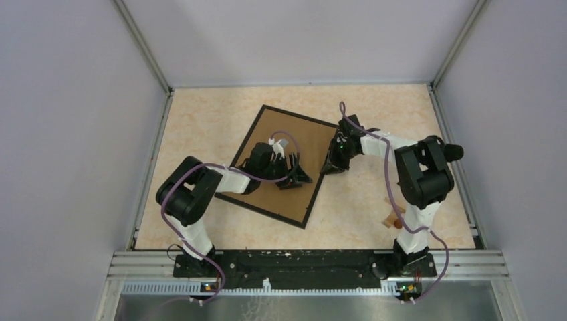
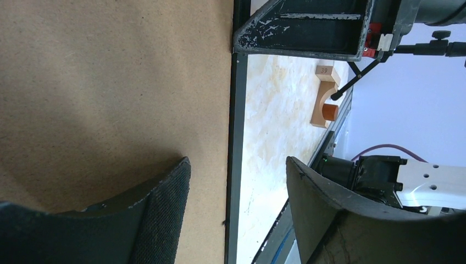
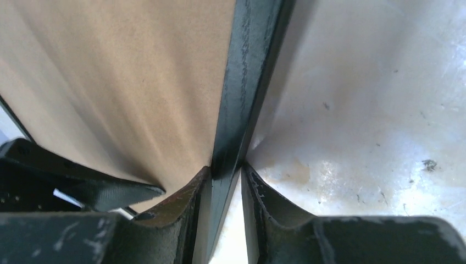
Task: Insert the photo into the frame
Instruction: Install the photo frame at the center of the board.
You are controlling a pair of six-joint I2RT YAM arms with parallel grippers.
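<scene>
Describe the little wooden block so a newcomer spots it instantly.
On the beige table, look near the right arm's base. The wooden block lies there, apart from the black-bordered frame. It alone is small, pale wood with an orange cylinder in its notch.

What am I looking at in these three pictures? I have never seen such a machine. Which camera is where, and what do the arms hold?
Two robot arms stand at a table's near edge. One picture is taken from above; the other two come from a camera on each wrist. On the table lie the frame, with a brown board inside, and a wooden block. The right gripper pinches the frame's black border. The left gripper is open over the brown board. No photo shows.
</scene>
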